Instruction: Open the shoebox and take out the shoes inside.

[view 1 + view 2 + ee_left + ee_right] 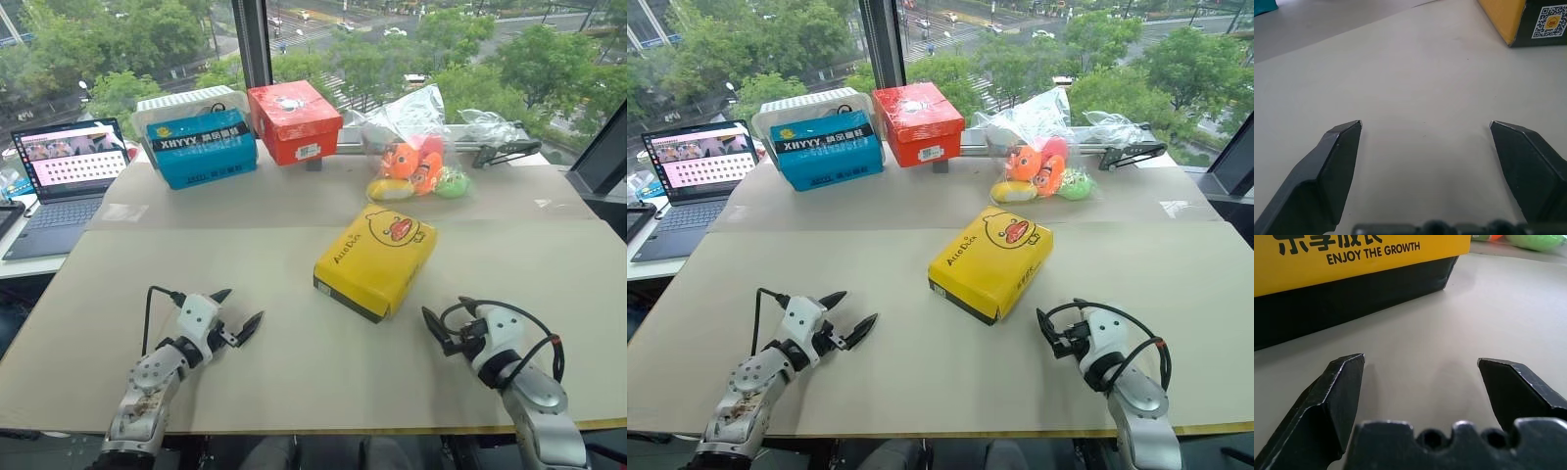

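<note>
Shoebox [376,258] lid on, untouched; shoes unseen. My left gripper [239,314], right gripper [443,328] agape, empty, near side. All ahead.

the flat yellow cardboard shoebox with a duck face [377,258] has its lid on, so what is inside is hidden. the open black laptop [61,181] at the far left is cut by the picture's edge, and its screen is too small to read. the plush toys in the clear plastic bag [416,147] overlap, so their shapes are hard to tell.
</note>
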Robot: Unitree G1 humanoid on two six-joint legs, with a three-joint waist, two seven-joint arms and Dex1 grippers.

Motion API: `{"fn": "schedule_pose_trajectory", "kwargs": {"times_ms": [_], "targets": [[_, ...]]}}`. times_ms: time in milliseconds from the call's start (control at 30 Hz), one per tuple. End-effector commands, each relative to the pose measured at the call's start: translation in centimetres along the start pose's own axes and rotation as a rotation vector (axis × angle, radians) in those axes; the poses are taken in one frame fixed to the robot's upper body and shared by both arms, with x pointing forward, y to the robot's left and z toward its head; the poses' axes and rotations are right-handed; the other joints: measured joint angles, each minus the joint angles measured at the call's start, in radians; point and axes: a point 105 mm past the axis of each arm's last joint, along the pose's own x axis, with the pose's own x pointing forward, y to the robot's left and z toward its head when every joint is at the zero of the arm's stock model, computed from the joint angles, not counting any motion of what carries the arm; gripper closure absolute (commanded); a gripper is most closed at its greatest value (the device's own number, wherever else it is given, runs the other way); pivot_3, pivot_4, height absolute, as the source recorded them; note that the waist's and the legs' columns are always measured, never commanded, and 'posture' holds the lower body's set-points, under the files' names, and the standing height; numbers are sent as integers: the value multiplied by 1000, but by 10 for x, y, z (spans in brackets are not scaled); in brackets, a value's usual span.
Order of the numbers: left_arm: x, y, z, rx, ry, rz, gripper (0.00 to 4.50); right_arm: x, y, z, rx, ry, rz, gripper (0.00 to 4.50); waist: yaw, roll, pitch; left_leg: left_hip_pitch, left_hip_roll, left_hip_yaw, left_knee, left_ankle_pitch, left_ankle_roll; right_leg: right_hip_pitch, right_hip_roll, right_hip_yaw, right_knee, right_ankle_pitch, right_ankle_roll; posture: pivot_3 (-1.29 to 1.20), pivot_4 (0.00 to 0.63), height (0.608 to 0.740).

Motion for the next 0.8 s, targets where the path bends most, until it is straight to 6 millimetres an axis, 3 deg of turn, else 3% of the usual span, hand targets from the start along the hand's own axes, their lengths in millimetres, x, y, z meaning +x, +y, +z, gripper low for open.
{"fn": "schedule_pose_trajectory", "kwargs": {"times_ms": [33,133,233,300,467,667,767,800], "targets": [[1,0,-6,-6,48,-21,0,2,-11,4,-21,-12,-32,55,0,0,0,0,0,0,0,0,0,0,0,0,0,0,0,0,150,740],[14,28,18,37,2,5,0,2,-36,18,-36,-43,-113,55,2,-1,1,1,0,0,0,0,0,0,0,0,0,0,0,0,150,740],[26,33,32,92,-8,-69,0,3,-44,25,-61,-43,-118,55,3,-1,1,-3,1,1,0,1,-1,0,1,0,0,-2,3,0,150,740],[34,40,38,113,-8,-91,534,3,-51,27,-101,-25,-128,0,1,-1,1,-5,1,1,0,1,-1,-1,2,0,1,3,-4,0,150,740],[61,47,52,201,-11,-200,2246,-1,-72,38,-141,-22,-201,1419,-1,-1,1,-8,1,2,0,-1,-2,-5,2,0,1,3,-4,0,150,740],[91,42,58,263,-10,-290,4443,1,-72,35,-158,-4,-220,3472,-2,-2,2,-10,0,2,0,-1,-1,-6,2,0,0,3,-4,0,150,740],[116,32,60,276,3,-297,4500,17,-68,30,-160,17,-201,4445,-3,-4,3,-9,0,2,1,-1,-1,-6,2,0,1,3,-4,0,150,740],[123,25,60,290,5,-310,4500,23,-67,28,-174,31,-193,4445,-4,-6,4,-9,0,2,1,0,-1,-5,2,0,1,4,-3,0,150,740]]}}
